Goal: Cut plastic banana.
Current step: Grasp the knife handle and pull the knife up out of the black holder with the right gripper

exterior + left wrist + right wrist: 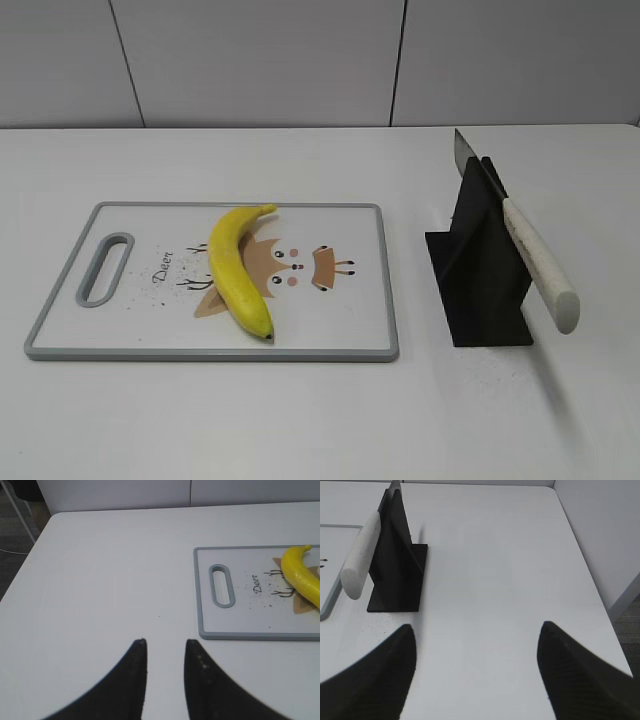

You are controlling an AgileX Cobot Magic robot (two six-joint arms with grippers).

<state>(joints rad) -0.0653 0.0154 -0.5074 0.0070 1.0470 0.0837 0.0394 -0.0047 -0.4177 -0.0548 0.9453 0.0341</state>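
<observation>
The plastic banana (238, 268) lies whole on a white cutting board (340, 335) with a grey rim and a deer picture; part of the banana also shows in the left wrist view (300, 575). A knife with a white handle (538, 262) rests slanted in a black stand (478, 275), seen too in the right wrist view (361, 560). My left gripper (165, 642) is open and empty above bare table, left of the board (240, 632). My right gripper (477, 627) is wide open and empty, right of the stand (395, 570). Neither gripper shows in the exterior view.
The white table (300, 420) runs to a grey wall (300, 60) at the back. Its left edge (35, 540) and right edge (580, 555) drop off to the floor.
</observation>
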